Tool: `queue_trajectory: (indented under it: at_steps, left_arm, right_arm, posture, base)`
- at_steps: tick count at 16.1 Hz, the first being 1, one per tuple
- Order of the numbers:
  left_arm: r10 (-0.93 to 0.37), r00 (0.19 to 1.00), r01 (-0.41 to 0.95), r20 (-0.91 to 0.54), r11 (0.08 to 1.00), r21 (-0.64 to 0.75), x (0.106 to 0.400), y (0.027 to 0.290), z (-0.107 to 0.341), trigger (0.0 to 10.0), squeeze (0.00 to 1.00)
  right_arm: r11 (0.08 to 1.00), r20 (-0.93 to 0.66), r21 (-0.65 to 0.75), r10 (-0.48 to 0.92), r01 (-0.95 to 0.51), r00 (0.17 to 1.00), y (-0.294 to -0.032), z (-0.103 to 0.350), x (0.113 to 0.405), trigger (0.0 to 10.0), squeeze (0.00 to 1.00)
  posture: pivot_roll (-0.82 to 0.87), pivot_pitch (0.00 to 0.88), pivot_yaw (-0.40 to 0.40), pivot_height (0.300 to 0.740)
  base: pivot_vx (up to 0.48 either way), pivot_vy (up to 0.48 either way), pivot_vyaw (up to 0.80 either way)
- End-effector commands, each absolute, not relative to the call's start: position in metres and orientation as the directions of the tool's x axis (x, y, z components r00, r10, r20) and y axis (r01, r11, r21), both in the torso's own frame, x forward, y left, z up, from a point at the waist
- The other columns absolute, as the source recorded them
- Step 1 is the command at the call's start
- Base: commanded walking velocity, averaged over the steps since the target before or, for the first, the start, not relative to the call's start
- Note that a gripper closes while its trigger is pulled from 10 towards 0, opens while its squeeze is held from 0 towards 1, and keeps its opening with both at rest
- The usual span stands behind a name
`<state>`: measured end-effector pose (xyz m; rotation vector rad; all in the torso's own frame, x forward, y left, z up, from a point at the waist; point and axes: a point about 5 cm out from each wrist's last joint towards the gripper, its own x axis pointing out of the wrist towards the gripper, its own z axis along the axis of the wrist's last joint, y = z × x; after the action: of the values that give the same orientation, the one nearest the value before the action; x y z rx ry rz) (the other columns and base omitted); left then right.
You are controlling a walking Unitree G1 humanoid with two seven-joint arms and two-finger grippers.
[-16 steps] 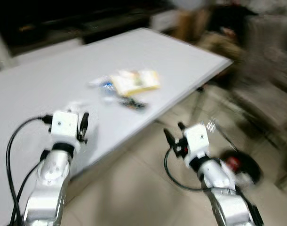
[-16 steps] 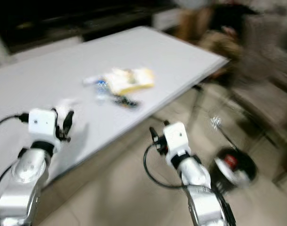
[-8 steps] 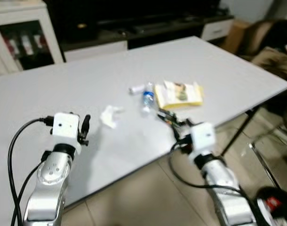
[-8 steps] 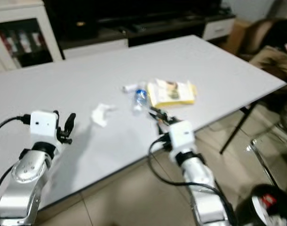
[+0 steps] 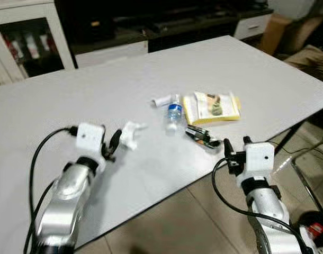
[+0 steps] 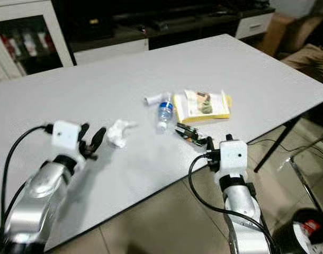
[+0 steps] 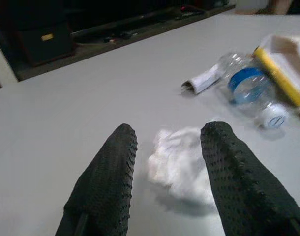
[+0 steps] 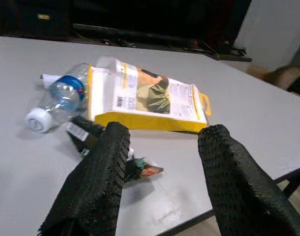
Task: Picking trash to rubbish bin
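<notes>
We're lining up both grippers w/ fingers spread: left gripper still short of the crumpled white tissue wad on the grey tabletop, right gripper facing the small dark wrapper at the edge, ready to pinch.

Head views overlook table; wrist views skim it closely.

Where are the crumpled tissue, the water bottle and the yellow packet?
crumpled tissue (image 7: 182,162), left wrist view, middle of the wad.
water bottle (image 5: 174,112), left eye view, its blue label.
yellow packet (image 8: 147,98), right wrist view, printed face.
</notes>
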<state>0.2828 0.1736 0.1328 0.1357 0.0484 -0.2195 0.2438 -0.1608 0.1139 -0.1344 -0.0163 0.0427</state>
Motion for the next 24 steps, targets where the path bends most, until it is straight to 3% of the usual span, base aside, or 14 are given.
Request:
queue_trajectory:
  at_steps: [1,2,3,13,17,22,23,24]
  left_arm:
    - [-0.249,0.966,0.254,-0.075,0.964,0.083,0.289,0.169,0.129,10.0,0.00]
    - [-0.256,0.964,0.261,-0.074,0.962,0.080,0.295,0.168,0.128,10.0,0.96]
    - [-0.271,0.959,0.277,-0.078,0.959,0.068,0.298,0.166,0.128,10.0,1.00]
    - [-0.347,0.920,0.357,-0.184,0.934,0.022,0.363,0.158,0.115,10.0,1.00]
    - [-0.340,0.910,0.350,-0.236,0.937,-0.002,0.370,0.150,0.105,10.0,1.00]
    - [-0.221,0.926,0.242,-0.305,0.970,0.034,0.370,0.160,0.092,10.0,1.00]
    - [-0.207,0.923,0.217,-0.324,0.976,-0.005,0.367,0.160,0.086,10.0,0.35]
    - [-0.184,0.921,0.191,-0.343,0.982,-0.015,0.365,0.163,0.081,10.0,0.00]
  right_arm:
    - [0.988,0.028,-0.141,0.075,-0.070,0.997,-0.155,0.121,0.245,10.0,0.00]
    - [0.986,0.013,-0.142,0.094,-0.091,0.995,-0.151,0.121,0.244,10.0,0.00]
    - [0.985,0.010,-0.140,0.103,-0.100,0.995,-0.150,0.121,0.243,10.0,0.00]
    - [0.988,-0.046,-0.125,0.081,-0.086,0.996,-0.150,0.116,0.224,10.0,0.00]
    - [0.987,-0.055,-0.143,0.065,-0.073,0.996,-0.156,0.118,0.217,10.0,0.00]
    - [0.984,-0.068,-0.166,0.055,-0.066,0.996,-0.163,0.124,0.207,10.0,0.00]
    - [0.982,-0.077,-0.173,0.058,-0.070,0.995,-0.164,0.125,0.203,10.0,0.00]
    - [0.982,-0.082,-0.175,0.063,-0.076,0.995,-0.163,0.126,0.200,10.0,0.00]
  posture:
    - [0.00,0.000,0.019,0.740]
    - [0.00,0.000,0.020,0.740]
    - [-0.01,0.000,0.023,0.740]
    - [-0.09,0.000,0.056,0.740]
    - [-0.14,0.000,0.059,0.740]
    - [-0.20,0.044,0.048,0.740]
    - [-0.22,0.051,0.043,0.740]
    - [-0.22,0.052,0.042,0.740]
  base:
    - [0.000,0.000,0.00]
    - [0.000,0.000,0.00]
    - [0.000,0.000,0.00]
    - [0.000,0.000,0.00]
    - [0.000,0.000,0.00]
    - [0.000,0.000,0.00]
    - [0.000,0.000,0.00]
    - [0.000,0.000,0.00]
